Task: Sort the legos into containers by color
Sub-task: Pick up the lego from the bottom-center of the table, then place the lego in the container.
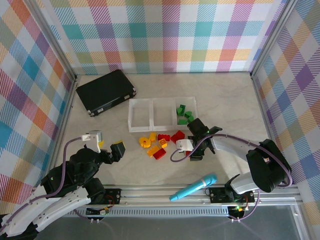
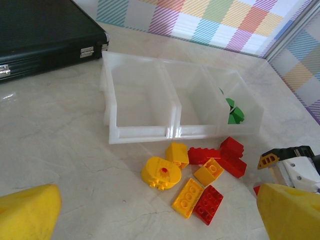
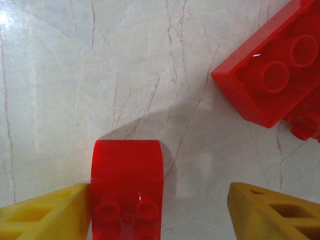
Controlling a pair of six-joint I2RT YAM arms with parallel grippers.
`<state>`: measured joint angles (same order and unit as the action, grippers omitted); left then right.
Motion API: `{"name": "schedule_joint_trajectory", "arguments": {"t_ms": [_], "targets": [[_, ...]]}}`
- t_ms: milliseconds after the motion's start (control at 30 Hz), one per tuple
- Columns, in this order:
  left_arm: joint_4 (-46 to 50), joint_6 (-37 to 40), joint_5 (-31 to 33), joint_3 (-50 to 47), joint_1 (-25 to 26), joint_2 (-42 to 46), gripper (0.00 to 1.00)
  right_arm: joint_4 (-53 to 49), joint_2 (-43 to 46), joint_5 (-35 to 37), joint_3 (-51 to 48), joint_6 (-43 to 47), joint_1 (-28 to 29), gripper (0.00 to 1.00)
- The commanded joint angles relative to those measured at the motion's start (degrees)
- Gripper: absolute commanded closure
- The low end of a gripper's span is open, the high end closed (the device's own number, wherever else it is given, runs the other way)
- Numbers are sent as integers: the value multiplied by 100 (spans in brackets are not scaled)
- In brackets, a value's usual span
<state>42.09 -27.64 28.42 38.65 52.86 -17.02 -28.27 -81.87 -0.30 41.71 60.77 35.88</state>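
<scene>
Closely, we see the right claw hanging low over the pale marbled tabletop. Its two yellow fingers are partly apart and straddle a small red plastic brick with a rounded end. One finger touches the brick's side, while the other finger stands clear of it, so the brick is not gripped. Near it, apart from it, lies a larger red rectangular studded brick.

From above, we find this claw just in front of the right end of a row of three clear square plastic trays. The tray at the right end of the row holds several small green plastic bricks.

Just in front of the middle of the row lies a loose cluster of yellow-orange and red plastic bricks. Among them is a round yellow studded piece. All of these rest on the tabletop, outside the trays.

The left claw hovers in front of the row and off to its left. Its yellow fingers are spread wide with nothing between them.

A flat black hard case lies behind the row, beyond its left end. A long teal microphone-shaped toy lies well in front of the row's right end, beside the metal rail at the table's near edge.
</scene>
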Motion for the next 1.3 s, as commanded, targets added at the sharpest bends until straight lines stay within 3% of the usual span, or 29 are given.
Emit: {"name": "schedule_joint_trajectory", "arguments": {"t_ms": [0, 233, 600, 700, 1033, 1267], "targets": [[63, -8, 81, -51, 40, 60, 0, 83, -124, -142, -101, 124, -54, 32], [124, -35, 91, -30, 40, 103, 0, 59, -403, -88, -1, 123, -63, 42], [155, -80, 155, -69, 40, 280, 0, 41, -342, -68, 31, -63, -64, 81], [155, -87, 155, -80, 40, 286, 0, 47, -173, -100, 27, -169, -63, 86], [142, -85, 192, -87, 40, 268, 0, 69, 607, -289, 150, -641, -63, 91], [125, -99, 272, -71, 44, 162, 0, 395, 645, -883, 1904, -2517, -46, 90]]}}
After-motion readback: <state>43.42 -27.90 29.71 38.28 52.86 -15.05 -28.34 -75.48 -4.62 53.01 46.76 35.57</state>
